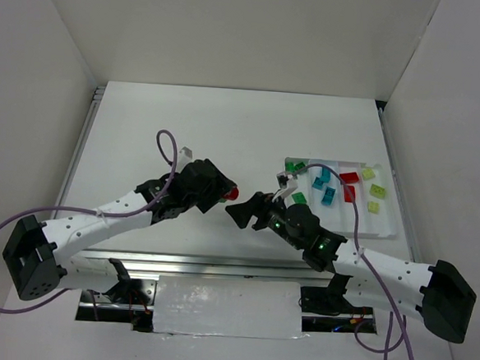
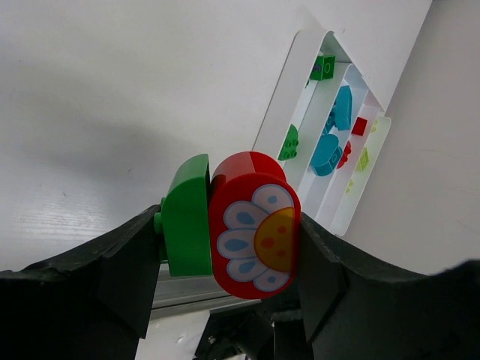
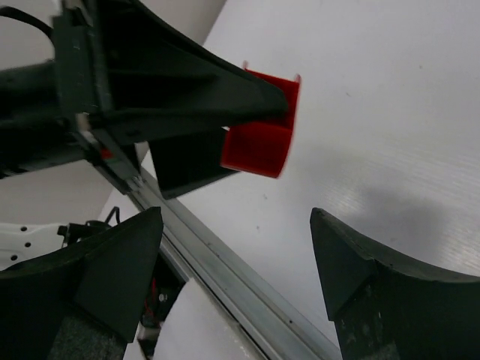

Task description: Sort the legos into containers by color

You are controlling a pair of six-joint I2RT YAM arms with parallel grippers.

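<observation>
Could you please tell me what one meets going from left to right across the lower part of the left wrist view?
black finger → green lego → red flower-print lego → other black finger

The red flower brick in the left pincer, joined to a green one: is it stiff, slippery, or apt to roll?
Probably stiff: the red brick shows no bending while clamped in the left pincer. Its glossy, rounded top may slip or roll. The green brick stuck to it would likely come along.
</observation>
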